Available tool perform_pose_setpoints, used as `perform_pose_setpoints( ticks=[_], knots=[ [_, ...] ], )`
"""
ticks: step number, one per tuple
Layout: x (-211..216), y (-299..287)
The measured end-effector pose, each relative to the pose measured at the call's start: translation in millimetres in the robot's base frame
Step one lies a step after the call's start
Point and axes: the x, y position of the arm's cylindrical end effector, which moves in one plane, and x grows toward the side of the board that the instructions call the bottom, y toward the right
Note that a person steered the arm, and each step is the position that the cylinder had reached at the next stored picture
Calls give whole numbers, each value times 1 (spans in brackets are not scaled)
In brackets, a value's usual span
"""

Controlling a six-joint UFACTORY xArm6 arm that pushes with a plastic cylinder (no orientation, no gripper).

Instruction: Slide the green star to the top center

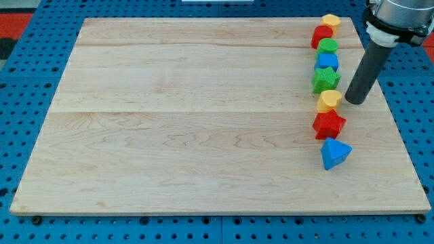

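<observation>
The green star (pixel 325 80) lies on the wooden board (pixel 203 115) near the view's right edge, in a column of blocks. My tip (pixel 355 101) stands just to the right of the star and slightly below it, beside the yellow block (pixel 329 101), apart from both. Above the star sit a blue block (pixel 327 62), a round green block (pixel 328 46), a red block (pixel 321 35) and a yellow hexagon (pixel 330 21).
Below the yellow block lie a red star (pixel 329 124) and a blue triangle-like block (pixel 335 153). The board rests on a blue pegboard surface (pixel 27 81). The rod's upper body (pixel 397 13) enters from the view's top right.
</observation>
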Motion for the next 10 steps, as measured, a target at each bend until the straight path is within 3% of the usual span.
perform_pose_setpoints(
  ticks=[1, 2, 4, 5, 7, 8, 9, 10],
  knots=[
    [-13, 34],
    [-32, 13],
    [-28, -111],
    [-39, -138],
    [-25, -106],
    [-49, -102],
    [-55, -115],
    [-55, -178]
  ],
)
